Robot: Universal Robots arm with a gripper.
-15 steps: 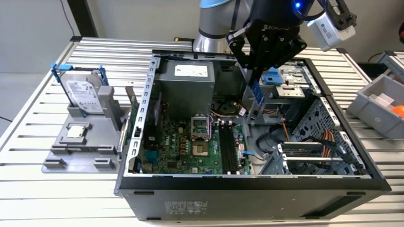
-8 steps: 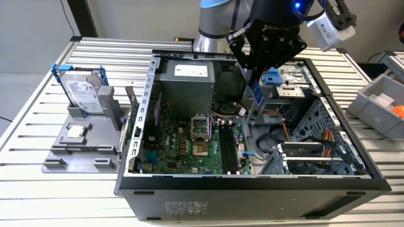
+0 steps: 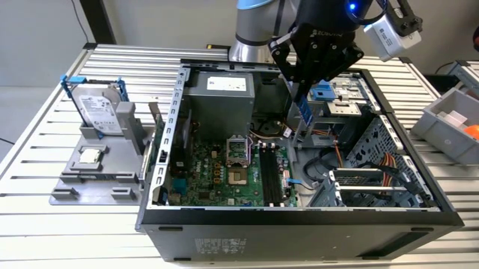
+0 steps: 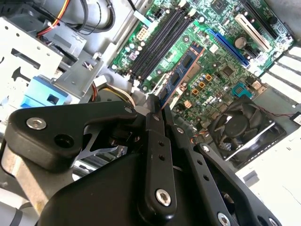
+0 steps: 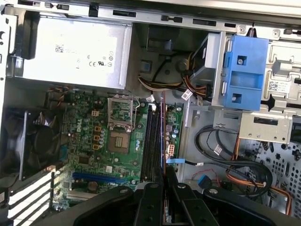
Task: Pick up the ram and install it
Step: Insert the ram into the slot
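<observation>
The ram [image 3: 306, 109] is hanging upright in the closed pincer [image 3: 298, 78], gripped by its top edge, above the open computer case [image 3: 299, 221]. It is hovering clear of the black memory slots [image 3: 271, 174] on the motherboard [image 3: 210, 168]. The case is sitting on the slatted bench [image 3: 60, 235].

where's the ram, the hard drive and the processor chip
ram [image 3: 305, 112]: exterior view, blue board face
hard drive [image 3: 97, 105]: exterior view, silver label face
processor chip [image 3: 91, 156]: exterior view, silver top
</observation>
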